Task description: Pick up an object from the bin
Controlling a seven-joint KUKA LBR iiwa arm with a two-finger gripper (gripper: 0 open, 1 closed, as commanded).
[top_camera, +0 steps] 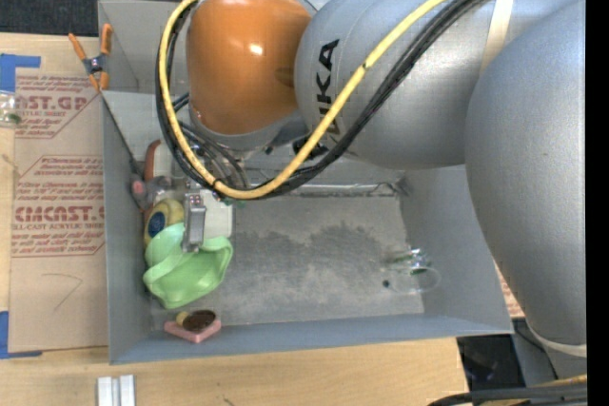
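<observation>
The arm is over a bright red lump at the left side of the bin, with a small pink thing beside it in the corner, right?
Not quite: it is a light green lump, not a red one. The camera view shows the gripper over it at the left side of the bin, with the small pink thing beside it in the corner.

Heap [186,269] left in bin [314,334], hand [195,228] over it, trinket [416,262] right

Grey bin [314,247], floor scuffed paler. Lime-green crumpled thing [186,273]. Pink piece [193,326] at its lower edge, dark brown centre. Silver arm [428,100], black lettering, orange cover [243,52], yellow cable [381,54].
</observation>
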